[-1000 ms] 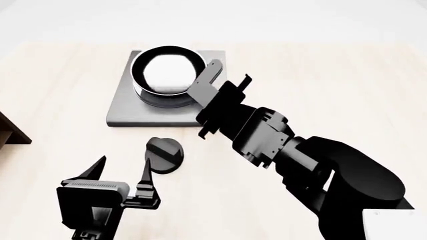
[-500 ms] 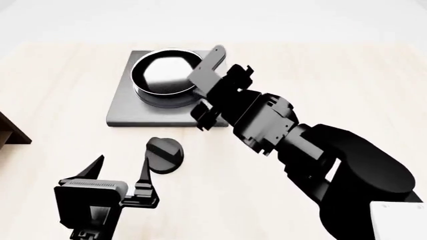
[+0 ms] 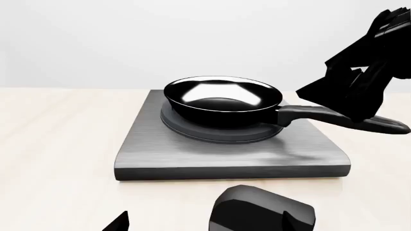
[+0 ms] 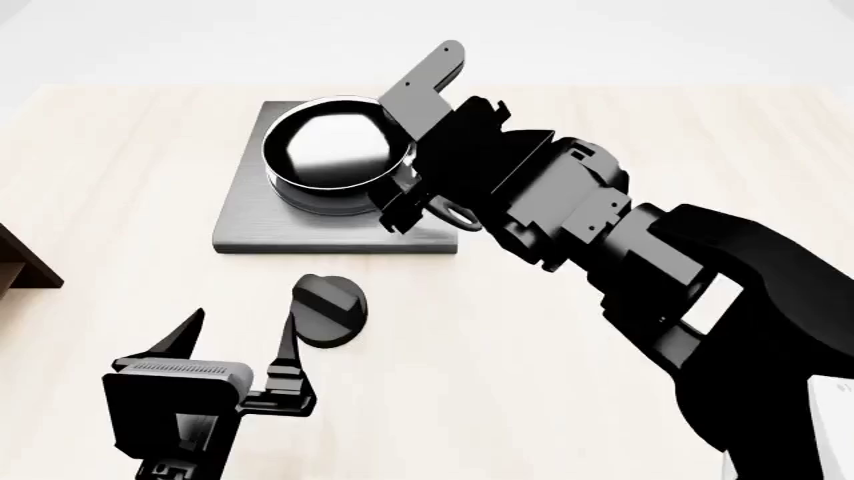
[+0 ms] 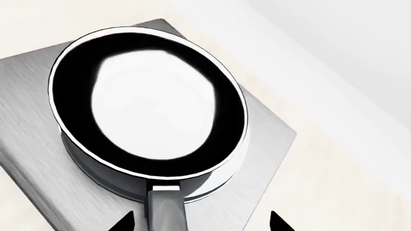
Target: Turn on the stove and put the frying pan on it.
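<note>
The frying pan (image 3: 222,100) is sitting on the raised ring burner of the stove (image 3: 192,149), its long handle (image 3: 334,116) reaching out over the plate's edge toward the right end effector (image 5: 199,222). In the right wrist view that end effector's two fingertips are standing apart on either side of the handle, so it is reading as open and no longer clamping. The left end effector (image 4: 240,335) is hovering open above the desk (image 4: 120,180), near the round black knob (image 4: 328,309) but not touching it. The pan is looking rigid and glossy, probably slick and bowl-heavy, so any regrasp is best taken on the handle close to the bowl to keep it from tipping. From the frames alone, whether the knob is turned is impossible to say.
</note>
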